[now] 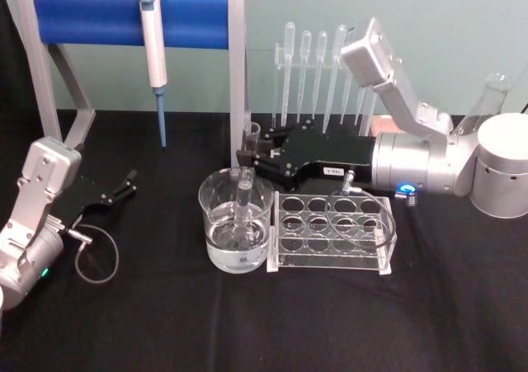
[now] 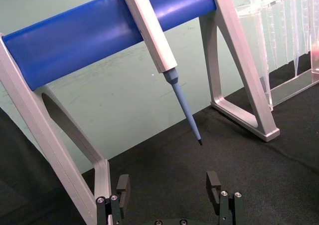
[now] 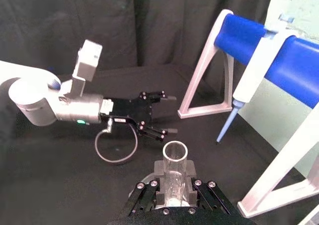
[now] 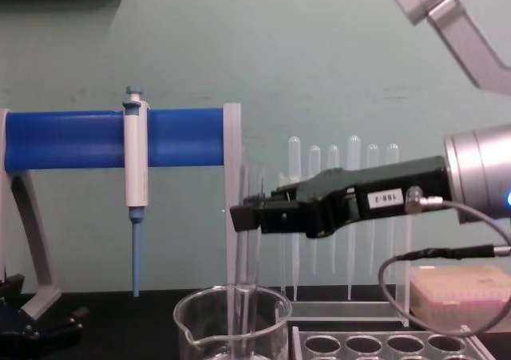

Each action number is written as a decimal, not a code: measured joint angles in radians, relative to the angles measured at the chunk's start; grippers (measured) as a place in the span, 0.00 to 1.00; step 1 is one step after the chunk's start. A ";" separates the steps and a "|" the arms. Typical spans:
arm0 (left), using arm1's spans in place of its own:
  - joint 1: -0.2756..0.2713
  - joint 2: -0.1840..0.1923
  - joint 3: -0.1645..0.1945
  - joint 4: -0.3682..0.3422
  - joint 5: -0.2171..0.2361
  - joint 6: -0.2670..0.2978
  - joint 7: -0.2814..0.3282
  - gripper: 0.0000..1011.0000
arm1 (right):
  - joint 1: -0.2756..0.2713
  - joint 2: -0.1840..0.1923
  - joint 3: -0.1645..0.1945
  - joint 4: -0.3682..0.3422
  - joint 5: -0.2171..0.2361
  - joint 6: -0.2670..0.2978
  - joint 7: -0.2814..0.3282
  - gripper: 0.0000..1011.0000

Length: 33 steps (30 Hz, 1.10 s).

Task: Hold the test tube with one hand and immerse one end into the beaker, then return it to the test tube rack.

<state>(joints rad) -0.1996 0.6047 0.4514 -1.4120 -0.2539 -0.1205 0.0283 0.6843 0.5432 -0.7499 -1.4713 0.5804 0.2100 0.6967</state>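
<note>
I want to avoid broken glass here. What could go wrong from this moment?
The right gripper holds the test tube near its mouth, its lower end inside the beaker; moving sideways before lifting could knock the rim. The gripper's cable hangs over the rack and might snag it. The left gripper lies parked, open.

The test tube (image 1: 245, 197) and the beaker (image 1: 205, 203) are clear glass, and the rack (image 1: 330, 261) is clear too. The right gripper (image 1: 247, 159) is black with a small white label, on a silver wrist (image 1: 412, 166); the left gripper (image 1: 129, 180) is also black. The pipettor (image 1: 153, 42) is white with a blue tip, the bar (image 1: 91, 17) blue. The surface (image 1: 165, 322) is black, the wall (image 1: 330, 1) pale green.
</note>
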 joint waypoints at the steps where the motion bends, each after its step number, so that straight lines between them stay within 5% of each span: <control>1: 0.000 0.000 0.000 0.000 0.000 0.000 0.000 0.99 | -0.004 -0.003 -0.001 0.001 -0.012 -0.005 -0.007 0.24; 33: 0.000 0.000 0.000 0.000 0.000 0.000 0.000 0.99 | -0.067 -0.055 0.021 0.042 -0.087 -0.011 -0.019 0.24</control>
<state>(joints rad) -0.1995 0.6047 0.4514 -1.4120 -0.2539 -0.1205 0.0283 0.6169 0.4883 -0.7290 -1.4293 0.4932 0.1991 0.6781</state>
